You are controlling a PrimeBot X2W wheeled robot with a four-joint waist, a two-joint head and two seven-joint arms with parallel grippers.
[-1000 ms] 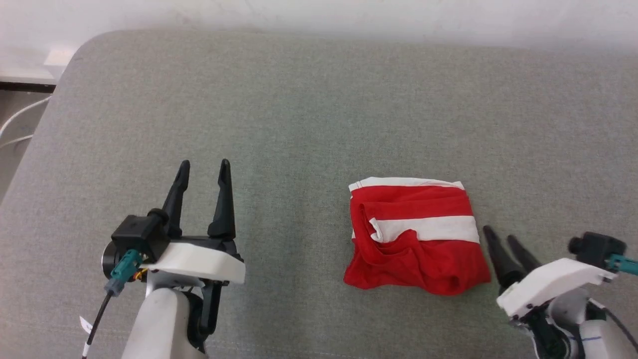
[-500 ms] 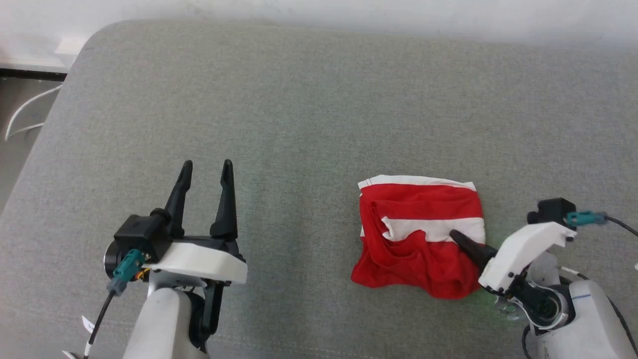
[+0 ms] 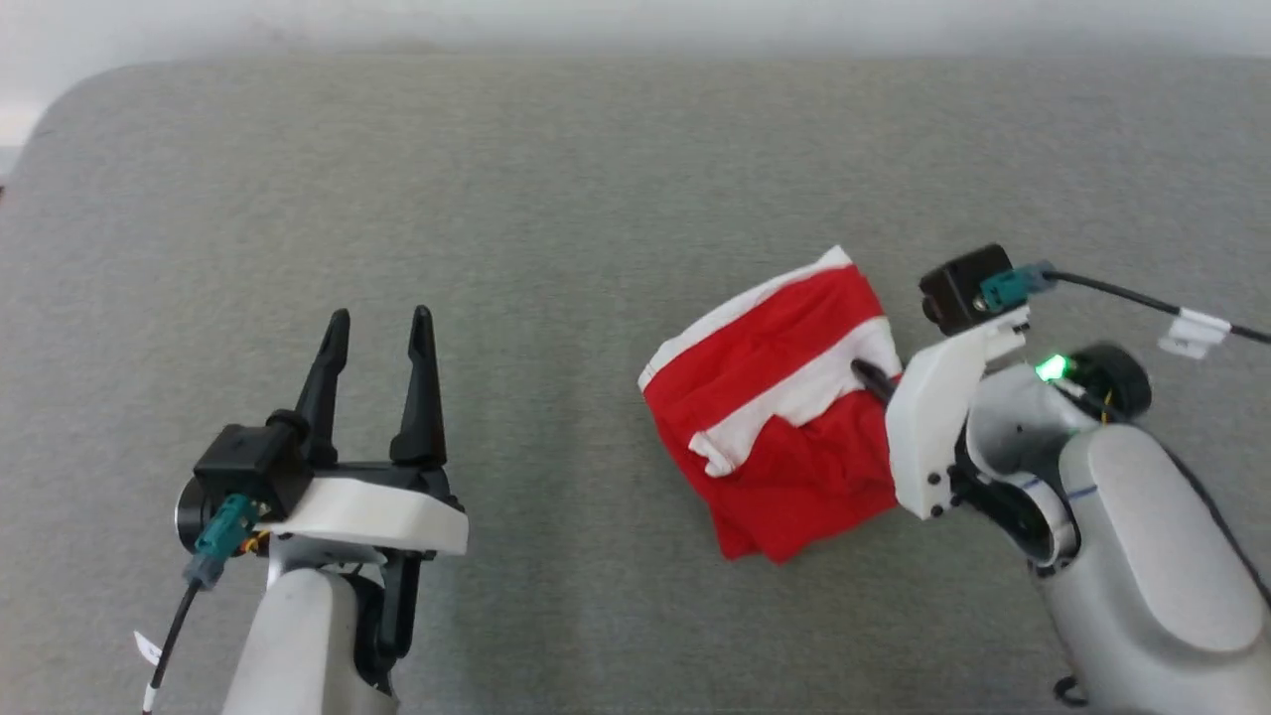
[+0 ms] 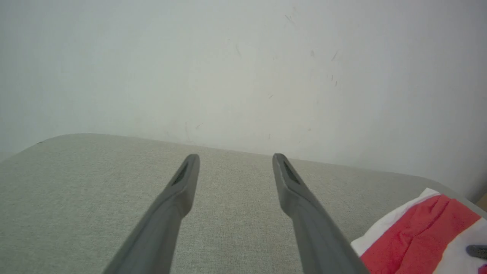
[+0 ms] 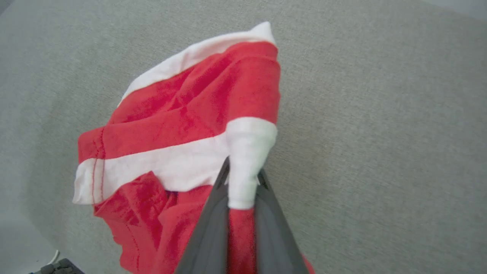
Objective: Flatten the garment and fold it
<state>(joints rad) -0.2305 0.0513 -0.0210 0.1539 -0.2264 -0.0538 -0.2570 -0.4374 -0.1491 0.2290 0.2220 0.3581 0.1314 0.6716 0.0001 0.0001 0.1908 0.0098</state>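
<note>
One grey cloth-covered counter (image 3: 556, 179) under both arms, with a pale wall (image 4: 243, 57) behind its far edge. On it the garment (image 3: 784, 437): red, rumpled, lying slantwise, directly ahead of the right gripper (image 3: 866, 375) and well off to the right of the left gripper (image 3: 379, 320). Pinched up partway along the side edge nearest the right gripper, the rest sagging away toward the counter; how much of it lies flat, cannot tell. Right gripper closed tight on a bunched fold of the white band (image 5: 171, 167), with red cloth squeezed between the two fingers just below that fold. White trim (image 5: 198, 53) along the garment's edge farthest from that gripper's tips. Left gripper parted wide, nothing between its fingers, over bare counter, fingers pointing toward the wall. Small green light (image 3: 1051, 367) lit on the right wrist.
</note>
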